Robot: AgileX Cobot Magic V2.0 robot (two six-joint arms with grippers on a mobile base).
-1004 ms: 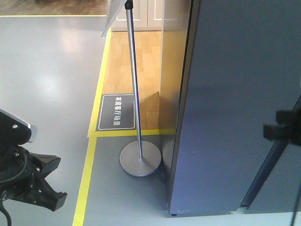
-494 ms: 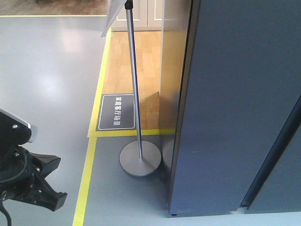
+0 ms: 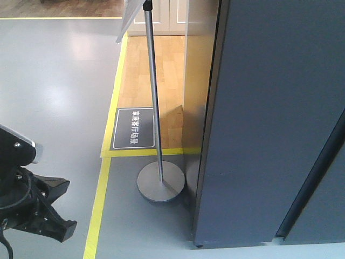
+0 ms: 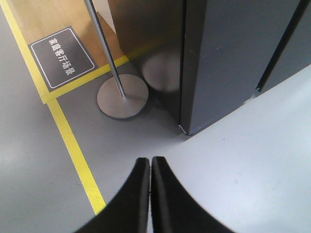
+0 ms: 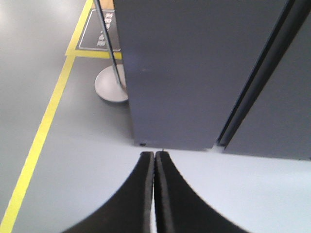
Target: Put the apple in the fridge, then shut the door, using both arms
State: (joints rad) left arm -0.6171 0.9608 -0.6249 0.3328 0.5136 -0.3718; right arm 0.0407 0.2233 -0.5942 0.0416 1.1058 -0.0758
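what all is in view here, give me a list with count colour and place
fridge: one, dark grey, right side, door shut
sign stand: one, silver pole on round grey base, left of the fridge
floor plaque: one, black with white characters, on the wood floor behind the stand
tape lines: yellow, along the grey floor's edges
apple: none in view
left gripper: one, black, jaws shut, empty, over the floor
right gripper: one, black, jaws shut, empty, facing the fridge

One sign for you to read, dark floor decal with white border on the wood floor beside the yellow tape, white Chinese characters 家庭客厅场景, same decal in left wrist view, too small in right wrist view
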